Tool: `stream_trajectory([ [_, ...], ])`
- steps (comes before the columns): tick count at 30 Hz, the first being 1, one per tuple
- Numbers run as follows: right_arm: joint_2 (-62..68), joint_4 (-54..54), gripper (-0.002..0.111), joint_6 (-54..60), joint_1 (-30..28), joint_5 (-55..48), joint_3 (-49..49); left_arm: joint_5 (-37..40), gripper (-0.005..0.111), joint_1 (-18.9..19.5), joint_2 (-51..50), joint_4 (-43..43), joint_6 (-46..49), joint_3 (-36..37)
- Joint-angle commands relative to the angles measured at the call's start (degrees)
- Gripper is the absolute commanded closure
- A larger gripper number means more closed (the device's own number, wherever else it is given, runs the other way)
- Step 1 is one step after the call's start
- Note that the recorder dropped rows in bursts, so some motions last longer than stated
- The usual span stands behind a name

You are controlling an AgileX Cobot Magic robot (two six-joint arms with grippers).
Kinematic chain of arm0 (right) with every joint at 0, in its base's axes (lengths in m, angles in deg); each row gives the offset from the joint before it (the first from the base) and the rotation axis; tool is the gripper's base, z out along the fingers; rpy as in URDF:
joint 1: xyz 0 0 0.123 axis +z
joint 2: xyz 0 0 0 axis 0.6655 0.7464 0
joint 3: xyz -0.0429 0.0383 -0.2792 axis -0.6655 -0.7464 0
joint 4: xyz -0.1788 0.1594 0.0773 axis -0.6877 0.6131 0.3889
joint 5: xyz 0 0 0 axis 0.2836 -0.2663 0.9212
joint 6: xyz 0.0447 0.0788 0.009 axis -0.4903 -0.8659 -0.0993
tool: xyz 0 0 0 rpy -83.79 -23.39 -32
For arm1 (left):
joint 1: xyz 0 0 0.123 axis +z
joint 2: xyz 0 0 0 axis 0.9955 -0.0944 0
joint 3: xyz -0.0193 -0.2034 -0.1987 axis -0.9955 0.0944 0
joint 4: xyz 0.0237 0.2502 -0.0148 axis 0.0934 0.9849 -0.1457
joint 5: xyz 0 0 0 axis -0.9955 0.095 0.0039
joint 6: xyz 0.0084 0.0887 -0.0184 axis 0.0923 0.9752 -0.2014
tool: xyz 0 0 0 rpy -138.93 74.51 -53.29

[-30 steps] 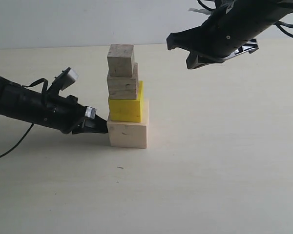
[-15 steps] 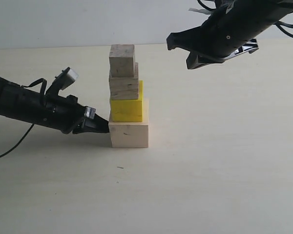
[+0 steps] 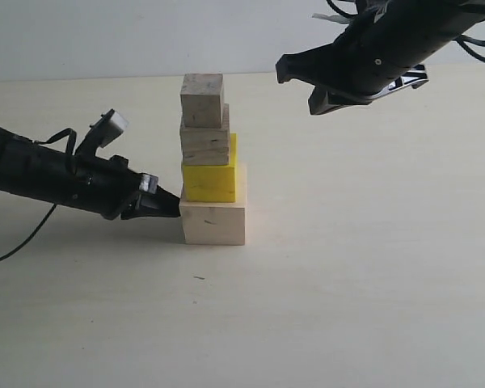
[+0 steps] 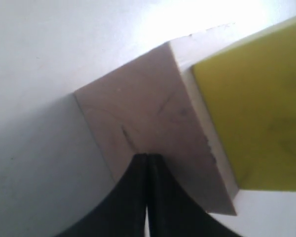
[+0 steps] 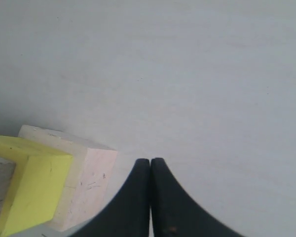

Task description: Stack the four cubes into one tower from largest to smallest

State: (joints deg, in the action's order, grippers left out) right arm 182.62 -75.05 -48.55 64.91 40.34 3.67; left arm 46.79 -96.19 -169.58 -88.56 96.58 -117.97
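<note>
Four cubes [image 3: 209,181] form one tower [image 3: 204,141]; left gripper [image 3: 175,207], seemingly touching it, and right gripper [image 3: 281,69] both pinched closed.

A pale cream worktop [image 3: 347,283] fills most of the exterior view, matte and smooth. Its far edge meets a plain whitish-grey wall [image 3: 105,36] that runs the full width behind it. The light is soft and even, and it casts faint shadows on the worktop's left side. A tiny dark speck [image 3: 198,278] lies on the surface toward the near side.
</note>
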Motion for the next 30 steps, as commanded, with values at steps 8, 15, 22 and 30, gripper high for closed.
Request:
stream_trajectory([
  [8, -3.7, -2.6, 0.108, -0.2, -0.3, -0.3, -0.1, 0.7, 0.107, 2.8, 2.5, -1.6, 0.3, 0.2],
  [15, -3.8, -2.5, 0.108, -0.2, -0.3, -0.5, -0.1, 0.6, 0.107, 0.7, 2.5, -2.6, 1.7, 2.7],
  [22, -3.8, -2.5, 0.108, -0.2, -0.3, -0.7, -0.1, 2.5, 0.107, 0.6, 2.5, -3.3, 2.6, 3.4],
  [30, -3.8, -2.5, 0.108, -0.2, -0.3, -0.9, -0.1, 3.9, 0.107, 0.6, 2.5, -3.7, 3.5, 3.4],
])
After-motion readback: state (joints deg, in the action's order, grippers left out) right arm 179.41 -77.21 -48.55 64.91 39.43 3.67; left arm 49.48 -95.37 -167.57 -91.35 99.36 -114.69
